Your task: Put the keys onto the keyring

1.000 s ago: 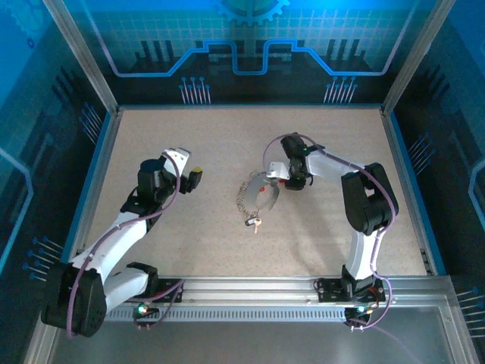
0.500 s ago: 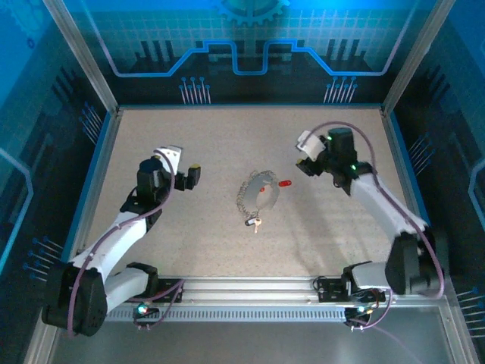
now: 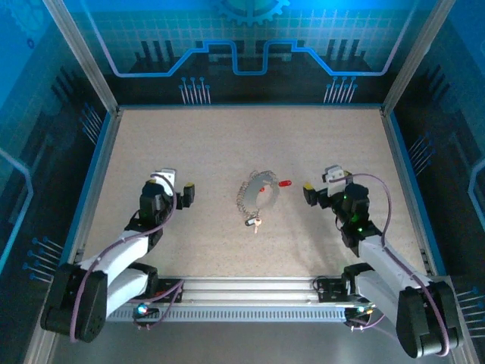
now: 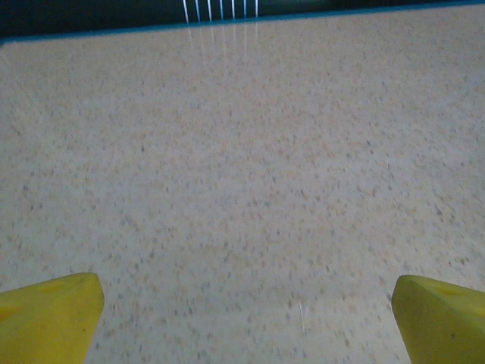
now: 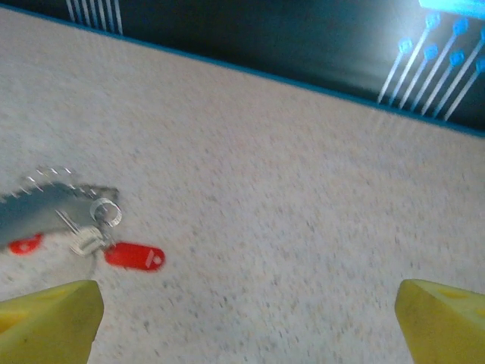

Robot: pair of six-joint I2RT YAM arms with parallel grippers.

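On the table (image 3: pixel 151 136), keyring (image 3: pixel 258 193) with red key (image 3: pixel 285 183) at its edge, left gripper (image 3: pixel 173 188) and right gripper (image 3: pixel 321 184) spread wide, empty

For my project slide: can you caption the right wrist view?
Open right gripper over the speckled table, the keyring and a red key at left.

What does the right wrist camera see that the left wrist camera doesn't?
Right wrist camera: the keyring lying on the table, a red key at its edge, and the right gripper, yellow-tipped and open. Left wrist camera: the left gripper, also yellow-tipped and open, with nothing between its fingers. Shared: the speckled table and the dark wall with pale lines behind it.
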